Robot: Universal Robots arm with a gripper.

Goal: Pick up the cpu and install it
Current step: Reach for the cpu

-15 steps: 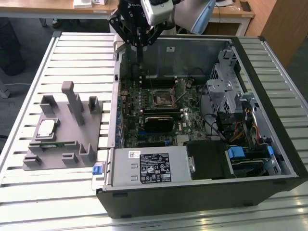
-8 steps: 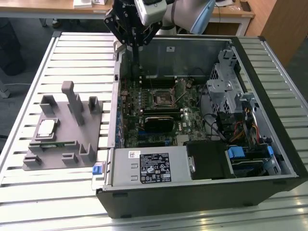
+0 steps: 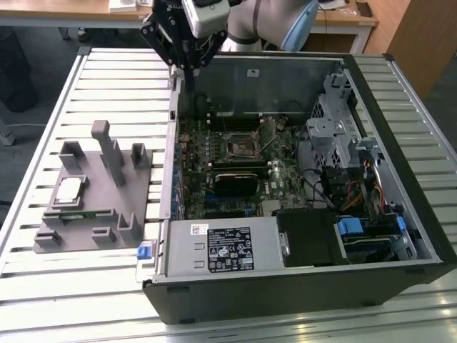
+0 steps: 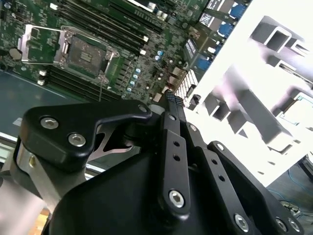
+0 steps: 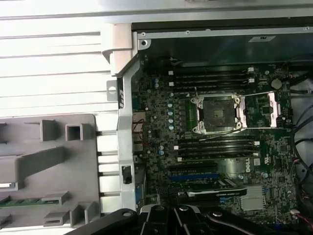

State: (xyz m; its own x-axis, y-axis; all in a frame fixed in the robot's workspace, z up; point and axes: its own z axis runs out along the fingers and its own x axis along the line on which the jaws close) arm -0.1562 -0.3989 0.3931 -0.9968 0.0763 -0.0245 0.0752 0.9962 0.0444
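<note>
Chip: the cpu (image 3: 68,190) lies flat, silver top up, in a pocket of the grey tray (image 3: 128,207) on the slatted table (image 3: 43,128), at the exterior view's left. Nothing touches it.

Memory stick: a narrow green stick (image 3: 71,216) lies in a slot of the same tray, just in front of the chip.

Step in hand: I judge this the very start. The chip is not yet picked up and I am not over it.

My claw: my gripper (image 3: 187,70) hangs above the near-left back corner of the open computer case (image 3: 300,286), well apart from the chip. In the second wrist view my fingers (image 4: 172,105) lie pressed together, closed on nothing. They touch nothing.

Socket: the socket (image 5: 215,113) on the green board (image 3: 235,171) stands bare, its metal frame (image 5: 261,109) swung open to one side, ready to take the chip, I judge.

What the move calls for: I would need to part my fingers wide enough for the chip's edges and take it level, since it is thin and sits low in its pocket. Setting it in the socket asks for square alignment and a soft touch.
</note>
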